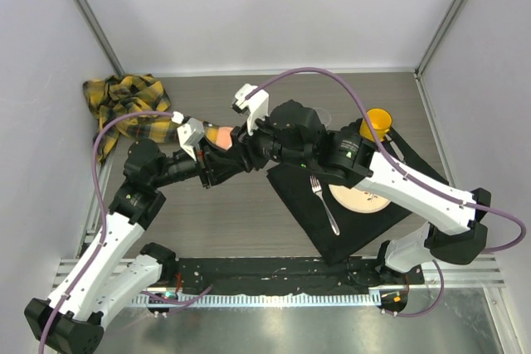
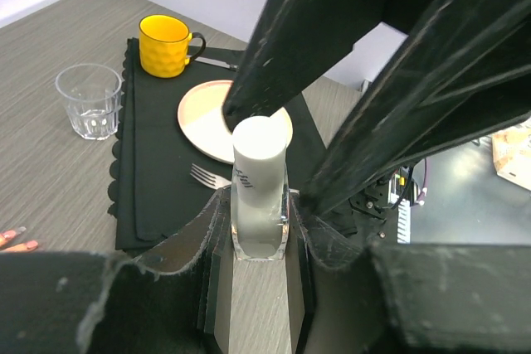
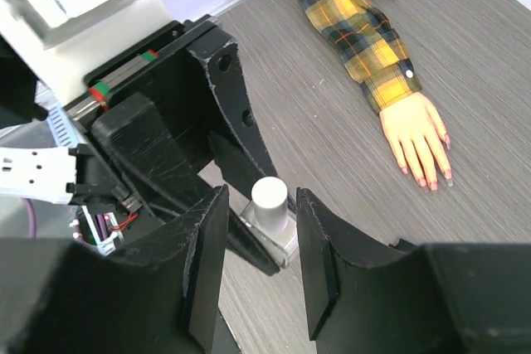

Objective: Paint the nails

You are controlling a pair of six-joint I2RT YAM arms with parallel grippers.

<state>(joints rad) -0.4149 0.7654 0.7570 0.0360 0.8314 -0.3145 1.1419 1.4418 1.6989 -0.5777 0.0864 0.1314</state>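
A small clear bottle [image 2: 259, 196] with a white cap [image 3: 270, 195] is held upright above the table, my left gripper [image 2: 259, 234] shut on its body. My right gripper [image 3: 261, 198] hangs over it, open. Its fingers [image 2: 274, 39] straddle the cap with a gap showing on each side. The peach-pink fake hand [image 3: 413, 132] lies palm down beyond them, its nails [image 3: 433, 181] pink at the fingertips. It sticks out of a yellow-black plaid sleeve [image 3: 365, 39]. In the top view the hand [image 1: 222, 134] is mostly hidden behind both grippers [image 1: 236, 155].
A black placemat [image 1: 299, 205] to the right holds a plate [image 1: 358, 198], a fork [image 1: 323, 203] and a yellow mug [image 1: 377, 119]. A clear glass [image 2: 89, 99] stands beside the mat. The plaid cloth bunches up in the back left corner [image 1: 124, 97].
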